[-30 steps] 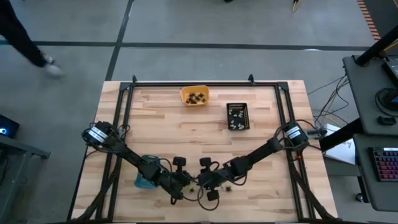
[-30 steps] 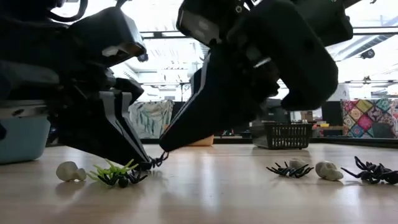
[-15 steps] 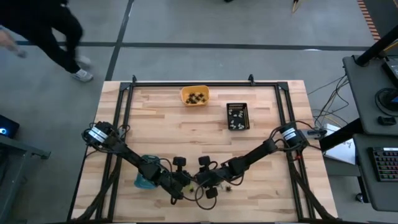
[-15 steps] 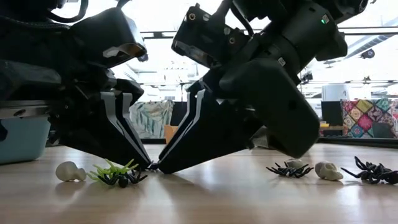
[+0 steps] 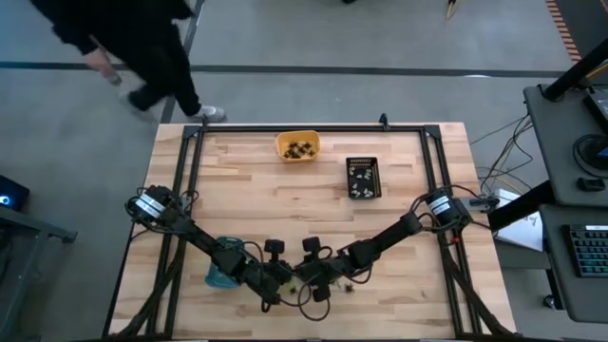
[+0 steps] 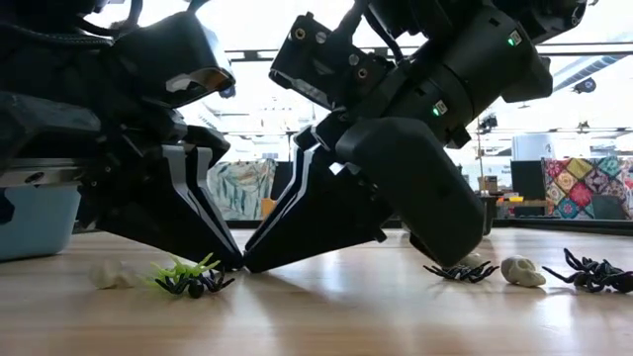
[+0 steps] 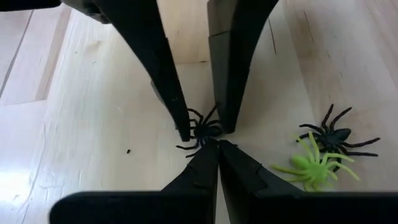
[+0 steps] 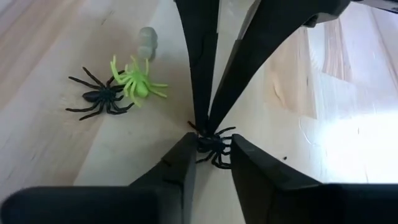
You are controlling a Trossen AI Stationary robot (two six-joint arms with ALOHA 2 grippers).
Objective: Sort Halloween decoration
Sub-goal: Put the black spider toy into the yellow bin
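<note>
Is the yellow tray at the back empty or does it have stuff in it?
Not empty. In the high view the yellow tray holds a cluster of small dark pieces; they are too small to identify.

You're in a lab or workshop hall — grey concrete floor (image 5: 313, 38) with taped lines around the framed wooden table (image 5: 256, 190), a desk with keyboard (image 5: 591, 252) at the right edge, a person (image 5: 133, 38) walking past upper left — bright ceiling lights (image 6: 257, 30) in the low view.
</note>
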